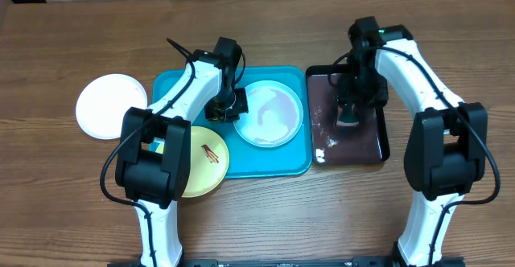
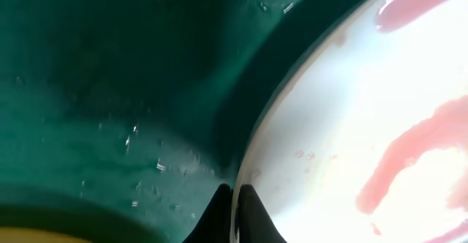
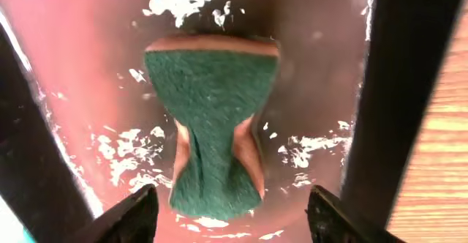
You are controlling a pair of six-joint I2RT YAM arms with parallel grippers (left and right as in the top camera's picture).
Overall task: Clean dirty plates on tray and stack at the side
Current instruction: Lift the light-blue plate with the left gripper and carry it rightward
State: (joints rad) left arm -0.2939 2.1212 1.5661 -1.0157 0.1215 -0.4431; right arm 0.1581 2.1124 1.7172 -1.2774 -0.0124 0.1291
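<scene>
Tightly clenched, left gripper (image 2: 234,212) pinches the mint plate (image 2: 351,126); right gripper (image 3: 232,217) gapes over the sponge (image 3: 212,118).

Brown wood-grain table (image 1: 64,207). Directly on it: white plate (image 1: 111,106) at far left, apart from the turquoise tray (image 1: 273,161) at centre. Black tray (image 1: 372,146) just beside that on the right, edges parallel. Yellow-green plate (image 1: 205,174) at the turquoise tray's front-left corner, half over the rim; can't tell if touching wood.
</scene>
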